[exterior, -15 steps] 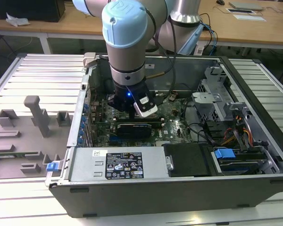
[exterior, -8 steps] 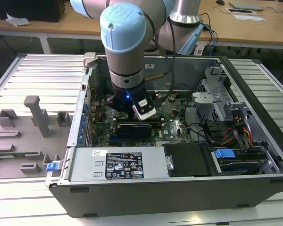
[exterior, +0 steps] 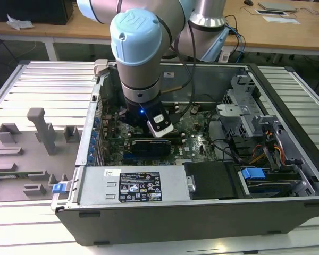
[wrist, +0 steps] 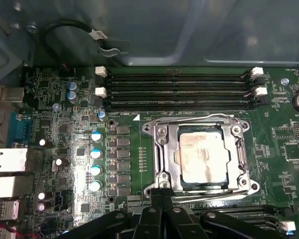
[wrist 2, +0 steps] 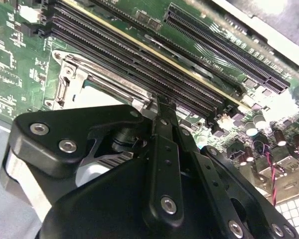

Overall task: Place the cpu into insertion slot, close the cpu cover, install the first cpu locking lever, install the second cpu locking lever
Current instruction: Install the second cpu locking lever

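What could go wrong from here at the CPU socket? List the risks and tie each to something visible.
1. The gripper sits at the edge of the thin square silver metal cpu cover, close beside the long black memory slots. A sideways slip could scrape them or the green motherboard.
2. The small square pale silver cpu lies under the cover's window. Whether it sits flat cannot be told; if not, pressing here might strain the socket.
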`<state>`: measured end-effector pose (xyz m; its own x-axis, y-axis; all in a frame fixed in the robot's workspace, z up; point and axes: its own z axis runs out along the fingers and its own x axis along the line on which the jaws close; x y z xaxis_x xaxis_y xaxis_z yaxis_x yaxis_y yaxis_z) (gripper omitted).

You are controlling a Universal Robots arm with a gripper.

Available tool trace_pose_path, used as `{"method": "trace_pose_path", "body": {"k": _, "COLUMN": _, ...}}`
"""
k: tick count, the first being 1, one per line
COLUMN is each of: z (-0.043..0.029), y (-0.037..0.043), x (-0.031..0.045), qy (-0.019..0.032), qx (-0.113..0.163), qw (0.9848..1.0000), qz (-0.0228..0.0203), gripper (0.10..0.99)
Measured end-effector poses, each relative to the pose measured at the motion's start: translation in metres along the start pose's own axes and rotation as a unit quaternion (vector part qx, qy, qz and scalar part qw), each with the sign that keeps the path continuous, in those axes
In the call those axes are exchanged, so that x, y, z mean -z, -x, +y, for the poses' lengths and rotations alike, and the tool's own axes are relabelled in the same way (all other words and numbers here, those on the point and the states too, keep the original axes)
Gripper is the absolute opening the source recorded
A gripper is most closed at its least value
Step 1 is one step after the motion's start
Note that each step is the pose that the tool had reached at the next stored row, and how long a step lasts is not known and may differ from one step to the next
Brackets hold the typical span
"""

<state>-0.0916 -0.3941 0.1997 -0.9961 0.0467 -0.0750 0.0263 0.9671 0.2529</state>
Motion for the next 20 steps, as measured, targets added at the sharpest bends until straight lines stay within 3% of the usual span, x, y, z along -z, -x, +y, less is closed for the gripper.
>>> {"method": "trace_pose_path", "body": {"k": 9, "z": -0.0008, "y": -0.0037, "x": -0.0028, "qy": 0.0087, "qx": -0.001, "qw": 1.0000, "qz": 0.0001, "gripper": 0.106}}
{"method": "trace_pose_path", "body": {"k": 14, "z": -0.0011, "y": -0.0044, "x": -0.0032, "qy": 0.0099, "qx": -0.001, "qw": 1.0000, "qz": 0.0003, "gripper": 0.106}}
{"method": "trace_pose_path", "body": {"k": 17, "z": 0.0005, "y": -0.0040, "x": 0.0014, "qy": 0.0103, "qx": -0.001, "qw": 0.9999, "qz": 0.0001, "gripper": 0.106}}
{"method": "trace_pose_path", "body": {"k": 20, "z": 0.0032, "y": -0.0032, "x": 0.0116, "qy": 0.0082, "qx": -0.001, "qw": 1.0000, "qz": 0.0001, "gripper": 0.106}}
